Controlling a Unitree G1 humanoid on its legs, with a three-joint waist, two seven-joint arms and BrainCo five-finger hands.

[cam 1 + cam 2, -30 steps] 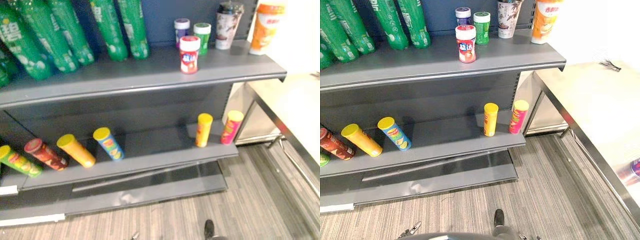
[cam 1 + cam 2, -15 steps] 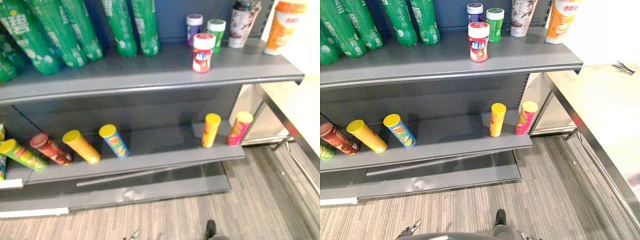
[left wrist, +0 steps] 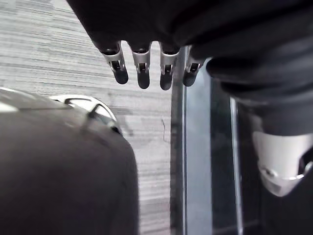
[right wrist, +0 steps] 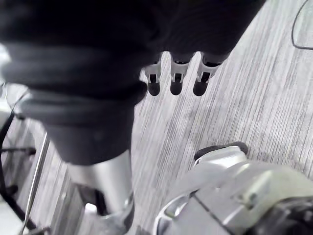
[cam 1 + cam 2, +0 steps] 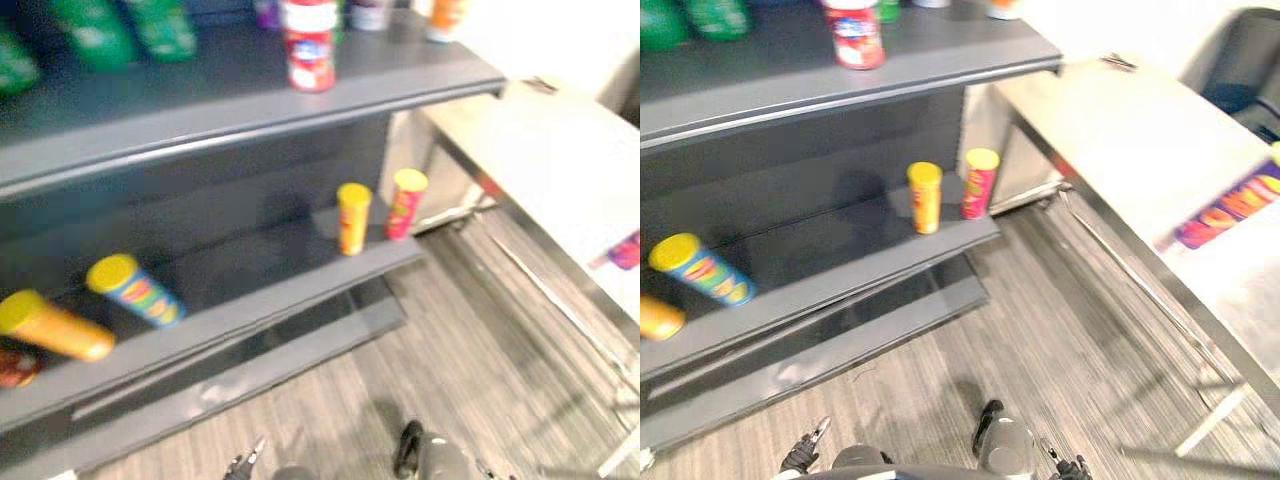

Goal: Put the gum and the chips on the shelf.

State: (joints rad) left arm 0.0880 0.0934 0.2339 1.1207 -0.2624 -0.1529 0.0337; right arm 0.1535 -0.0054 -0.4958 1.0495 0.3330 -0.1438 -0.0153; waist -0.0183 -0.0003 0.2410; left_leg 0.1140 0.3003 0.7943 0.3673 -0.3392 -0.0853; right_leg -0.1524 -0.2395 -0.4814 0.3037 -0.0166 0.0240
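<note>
Chips [image 5: 1230, 208], seemingly one can, await you on the table [image 5: 1120, 130] at three o'clock, unshelved; left hand [image 3: 142, 68] and right hand [image 4: 176, 78] hang slack, empty.

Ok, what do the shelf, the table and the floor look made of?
Shelf: likely painted metal, matt grey, with a thin folded front edge. Table: possibly stainless steel, with a pale smooth top and bright reflective rim and legs. Floor: grey striped carpet or vinyl; cannot tell which.
</note>
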